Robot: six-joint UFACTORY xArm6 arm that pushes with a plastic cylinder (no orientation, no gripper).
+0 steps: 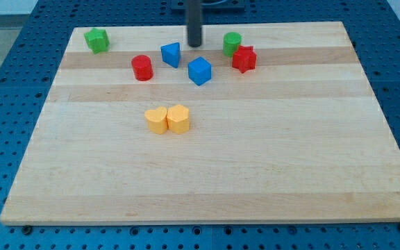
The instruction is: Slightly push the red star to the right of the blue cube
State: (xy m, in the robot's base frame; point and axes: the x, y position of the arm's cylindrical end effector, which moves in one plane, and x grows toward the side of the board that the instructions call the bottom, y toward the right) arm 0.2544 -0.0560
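Observation:
The red star (244,59) lies near the view's top, to the right of the blue cube (199,71) and touching the green cylinder (232,43) above it. My tip (195,44) is the lower end of the dark rod, at the top centre. It stands just above the blue cube, to the left of the red star and the green cylinder, and right of a blue triangular block (171,54). It touches no block.
A red cylinder (142,67) lies left of the blue blocks. A green block (96,40) sits in the board's top left corner. Two yellow blocks (157,119) (178,119) touch side by side near the middle. The wooden board (255,167) rests on a blue perforated table.

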